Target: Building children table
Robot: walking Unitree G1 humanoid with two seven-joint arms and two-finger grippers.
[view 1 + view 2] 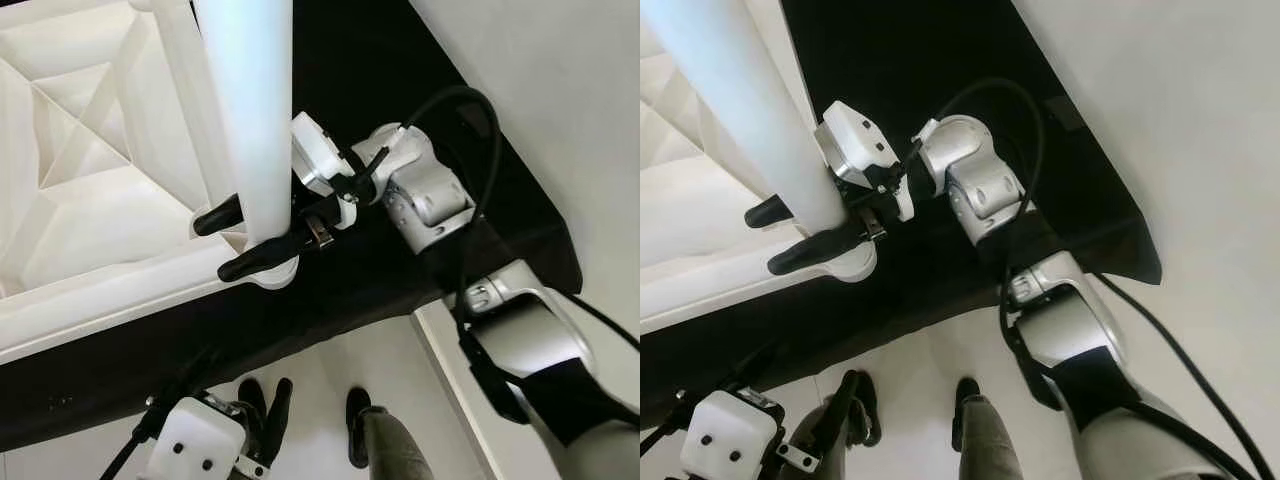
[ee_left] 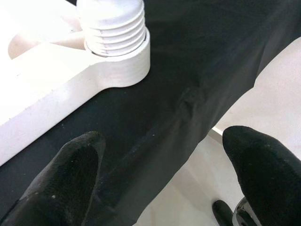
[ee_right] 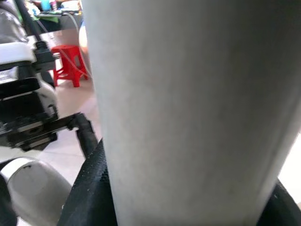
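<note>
A white children's table top (image 1: 90,290) lies upside down on a black cloth (image 1: 350,60). A white round table leg (image 1: 250,110) stands upright in the corner socket (image 1: 272,275). My right gripper (image 1: 220,245) is shut on the leg just above the socket, one black finger on each side. In the left wrist view the leg's threaded end (image 2: 113,28) sits in the socket collar (image 2: 122,70) with several ridges showing above it. My left gripper (image 2: 164,155) hangs open, low and in front of the cloth's edge, apart from the leg.
The cloth's front edge (image 1: 300,340) drops to a pale tiled floor (image 1: 330,370). A person's dark shoe (image 1: 357,410) and trouser leg (image 1: 390,445) stand on the floor near my left gripper. A red stool (image 3: 70,61) is in the background.
</note>
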